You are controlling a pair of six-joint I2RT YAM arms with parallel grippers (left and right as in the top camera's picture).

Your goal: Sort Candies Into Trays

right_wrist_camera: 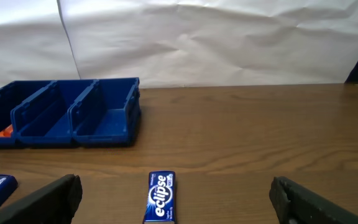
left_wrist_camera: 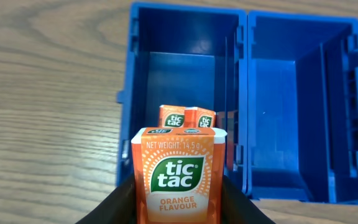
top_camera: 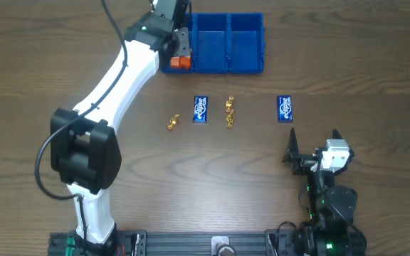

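Holding an orange candy box at the blue tray's left compartment.

Your left gripper [left_wrist_camera: 179, 210] is clamped on the orange candy box [left_wrist_camera: 178, 177], one finger against each side, and has it upright at the near edge of the left compartment of the blue tray [top_camera: 229, 70], which sits at the far side of the table [top_camera: 376, 85]. Two more orange boxes [left_wrist_camera: 172, 117] lie inside that compartment (side by side, touching). Your right gripper [top_camera: 313, 141] sits near right, fingers spread wide with nothing between them. Between it and the tray lie two blue gum packs [top_camera: 200, 109] and three gold-wrapped candies [top_camera: 230, 105] in a loose row; the right-hand pack [top_camera: 285, 108] lies just beyond the right gripper.
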